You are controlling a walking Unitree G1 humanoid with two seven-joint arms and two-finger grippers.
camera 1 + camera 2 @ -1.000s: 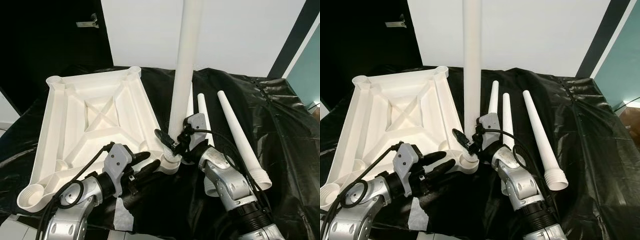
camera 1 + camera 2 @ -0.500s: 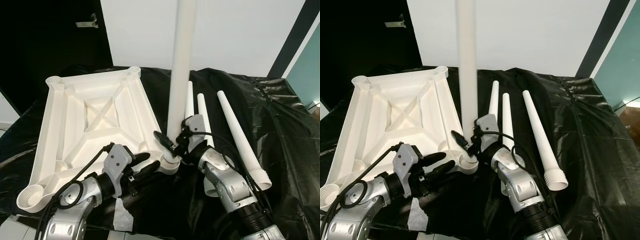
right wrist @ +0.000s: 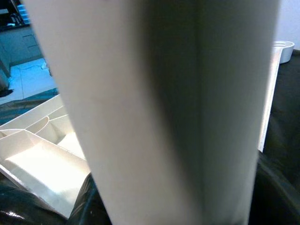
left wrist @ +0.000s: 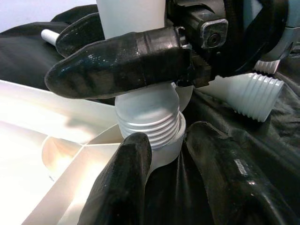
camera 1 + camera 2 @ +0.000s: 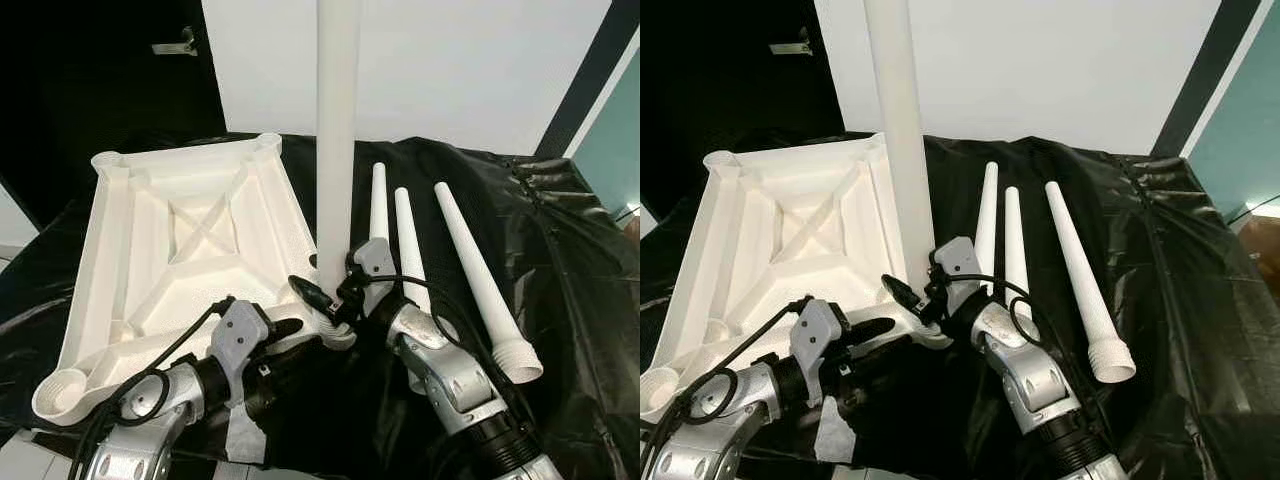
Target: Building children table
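- Black sheeting (image 5: 560,250) is covering the work surface under an upturned white tabletop (image 5: 190,240).
- Right gripper (image 5: 325,298) is grasping an upright leg (image 5: 337,150) in the corner socket (image 4: 159,145).
- Left gripper (image 5: 290,335) is spread around that socket.

Black plastic sheet (image 5: 560,240) – crinkled, glossy, spread under both pincers and beyond. White wall (image 5: 470,70) well past pincers. Black door (image 5: 100,70) beyond left pincer – metal handle (image 5: 176,44) on it. Teal panel (image 5: 615,150) beyond right pincer.
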